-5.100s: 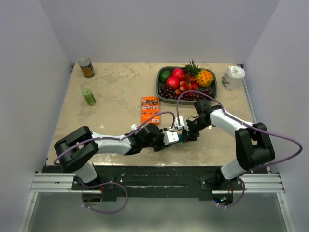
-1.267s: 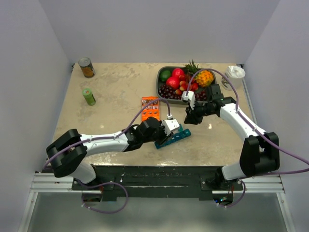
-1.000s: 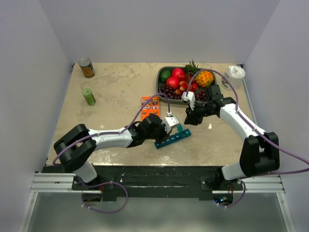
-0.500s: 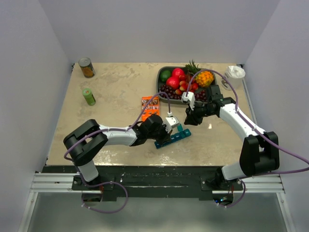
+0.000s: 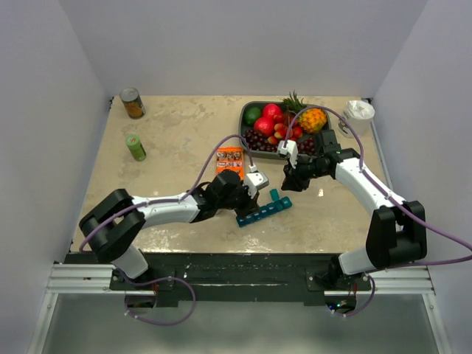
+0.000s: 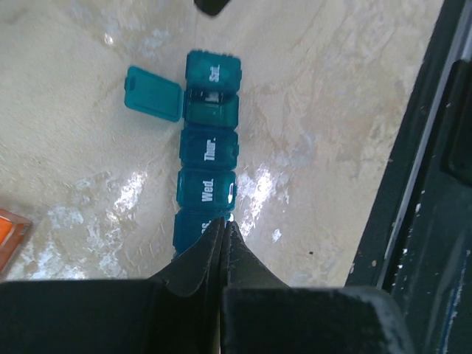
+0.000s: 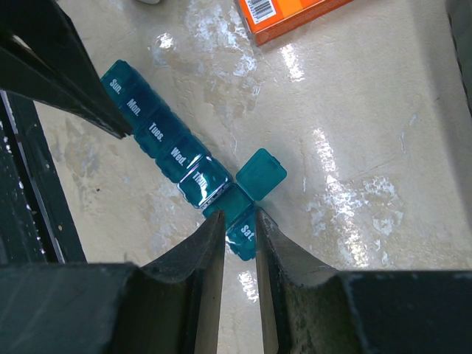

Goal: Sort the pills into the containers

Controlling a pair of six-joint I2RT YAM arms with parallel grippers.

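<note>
The containers (image 5: 262, 211) form one teal day-labelled strip lying slantwise on the table in front of both arms. One compartment next to the "Sat." end has its lid (image 6: 153, 93) swung open. My left gripper (image 6: 223, 223) is shut and empty, its tips hovering over the strip (image 6: 208, 151) near the "Wed." end. My right gripper (image 7: 240, 212) hangs above the "Sat." end of the strip (image 7: 166, 144), open by a narrow gap with nothing between its fingers. In the top view it (image 5: 289, 180) sits just behind the strip. No pills show in any view.
A flat orange box (image 5: 229, 163) lies just behind the left wrist. A dark fruit tray (image 5: 247, 136) stands at the back, a white cup (image 5: 357, 117) at the back right, a green bottle (image 5: 135, 147) and a can (image 5: 132, 102) at the back left. The table's front rail (image 6: 424, 184) is close.
My left arm has risen a little, still over the strip. The strip and my right arm have stayed where they were over the last second.
</note>
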